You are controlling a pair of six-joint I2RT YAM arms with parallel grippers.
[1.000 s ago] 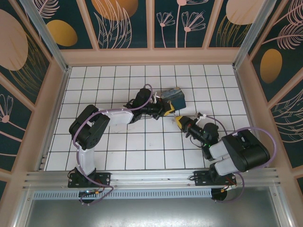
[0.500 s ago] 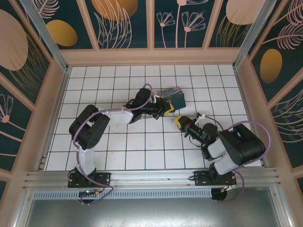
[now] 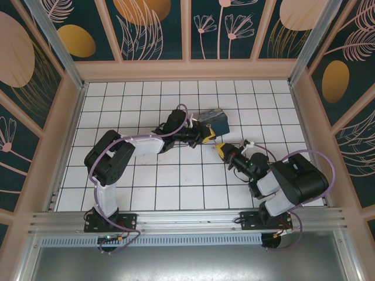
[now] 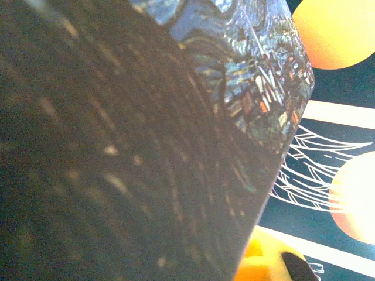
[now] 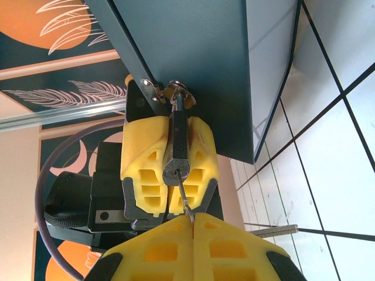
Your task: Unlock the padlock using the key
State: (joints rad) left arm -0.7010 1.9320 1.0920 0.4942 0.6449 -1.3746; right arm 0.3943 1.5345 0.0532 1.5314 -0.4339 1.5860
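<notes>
In the top view, the left fingers (image 3: pixel 205 136) and the right fingers (image 3: pixel 221 150) are meeting tip to tip just beside the blue painted box (image 3: pixel 212 119), above the tiled surface (image 3: pixel 176 175).

In the right wrist view, the left fingers are pressing from both sides on the dark body of the padlock (image 5: pixel 177 149) and are closed on it. The shackle (image 5: pixel 176 93) of the padlock is passing through the metal hasp (image 5: pixel 153 92) on the edge of the box.

The right fingers are closed tightly, pinching the key (image 5: pixel 184 199). Only its thin blade is coming out between them.

The padlock is lying straight ahead of the right fingers. Its long axis is almost in line with the blade, and its keyhole end is facing them. The tip of the blade is reaching the keyhole, but I cannot tell how deep it is sitting.

I am judging that the next move is a turn of the right wrist around this common line, while the left fingers are steadying the body.
</notes>
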